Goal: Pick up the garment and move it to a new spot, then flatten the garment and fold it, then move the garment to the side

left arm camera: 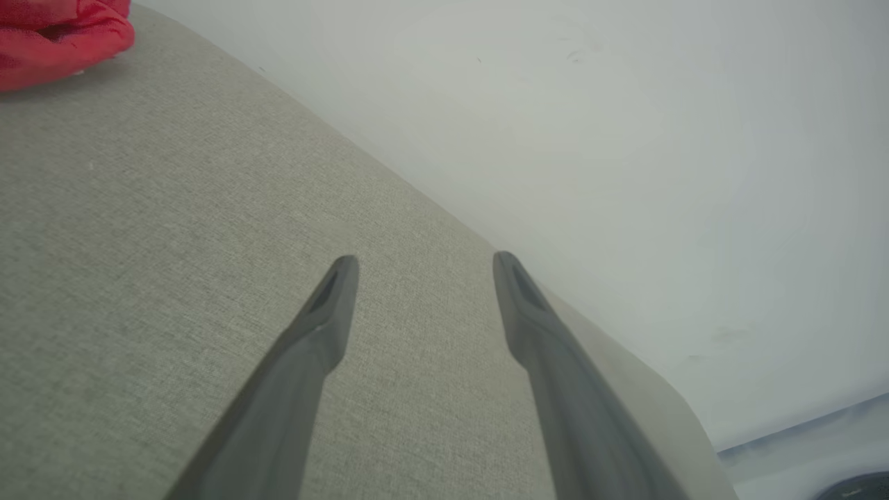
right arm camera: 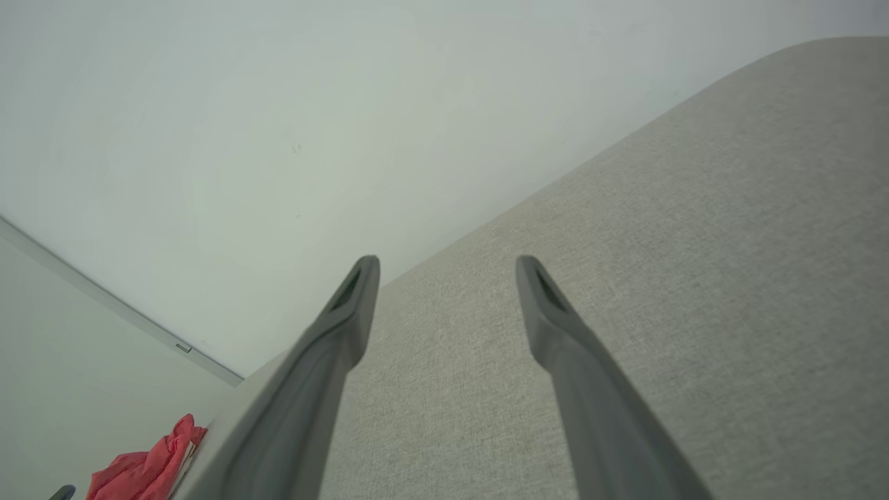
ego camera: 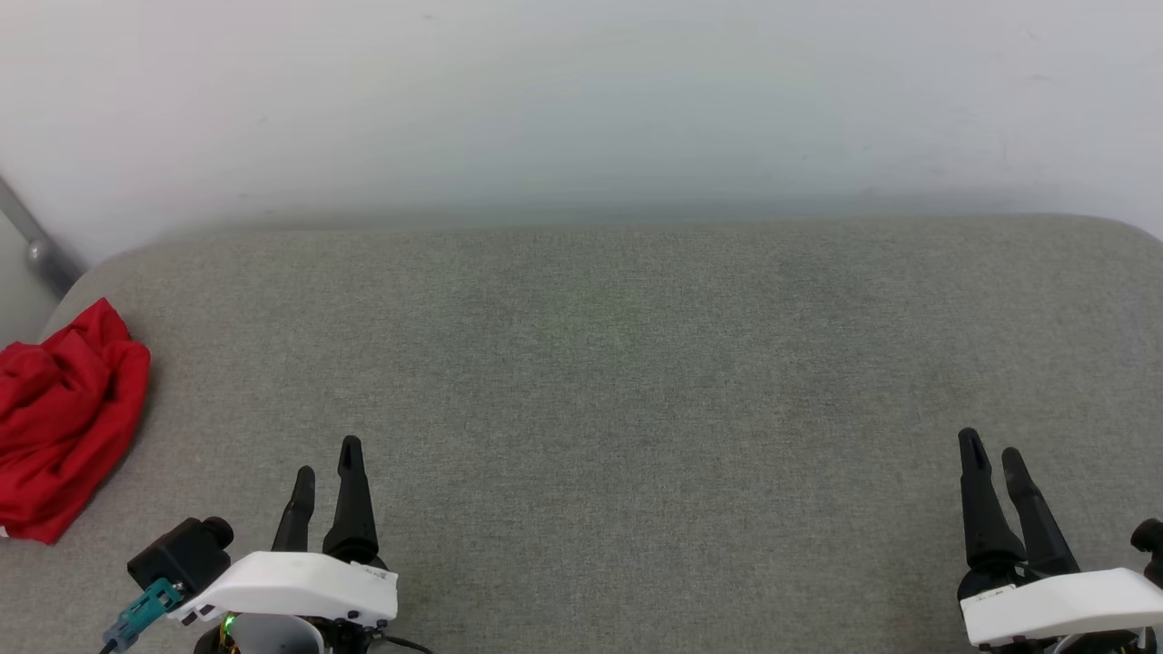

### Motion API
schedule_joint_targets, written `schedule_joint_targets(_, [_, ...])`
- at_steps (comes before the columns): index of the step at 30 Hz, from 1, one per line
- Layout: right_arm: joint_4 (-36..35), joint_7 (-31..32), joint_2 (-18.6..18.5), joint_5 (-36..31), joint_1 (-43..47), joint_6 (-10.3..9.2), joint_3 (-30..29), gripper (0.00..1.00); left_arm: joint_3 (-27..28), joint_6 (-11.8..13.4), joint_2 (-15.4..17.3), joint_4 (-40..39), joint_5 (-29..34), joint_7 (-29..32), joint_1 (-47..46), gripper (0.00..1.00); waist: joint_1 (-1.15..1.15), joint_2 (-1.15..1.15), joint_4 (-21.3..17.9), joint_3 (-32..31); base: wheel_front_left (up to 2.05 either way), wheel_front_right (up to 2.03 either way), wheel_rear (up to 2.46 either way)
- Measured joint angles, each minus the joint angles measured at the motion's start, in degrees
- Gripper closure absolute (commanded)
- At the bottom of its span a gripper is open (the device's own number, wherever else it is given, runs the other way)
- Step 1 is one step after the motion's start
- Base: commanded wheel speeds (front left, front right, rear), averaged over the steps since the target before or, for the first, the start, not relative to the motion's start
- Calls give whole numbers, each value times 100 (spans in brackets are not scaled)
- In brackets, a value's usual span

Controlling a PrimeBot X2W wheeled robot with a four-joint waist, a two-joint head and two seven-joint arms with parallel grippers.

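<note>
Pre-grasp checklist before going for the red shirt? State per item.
1. Left gripper open, nothing held: ok.
2. Right gripper open, nothing held: ok.
3. Shirt found: ok, crumpled at the left edge of the grey surface.
4. Shirt between the left gripper's fingers: not ok, it lies apart, further left.
5. Whole shirt in the head view: not ok, the left border cuts it off.
6. Where collar and sleeves lie: cannot tell, too bunched.

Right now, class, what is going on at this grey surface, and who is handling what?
Nothing is being handled yet. The red garment lies crumpled at the left edge of the grey fabric surface. The left gripper and right gripper are both open and empty, at the near side, clear of the garment.
</note>
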Motion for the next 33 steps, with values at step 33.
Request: schedule_joint_targets(33, [-365, -509, 0, -1898, 334, 0, 8, 0, -421, 136, 4, -168, 2073, -508, 233, 0, 0, 0, 28, -7, 0, 0, 0])
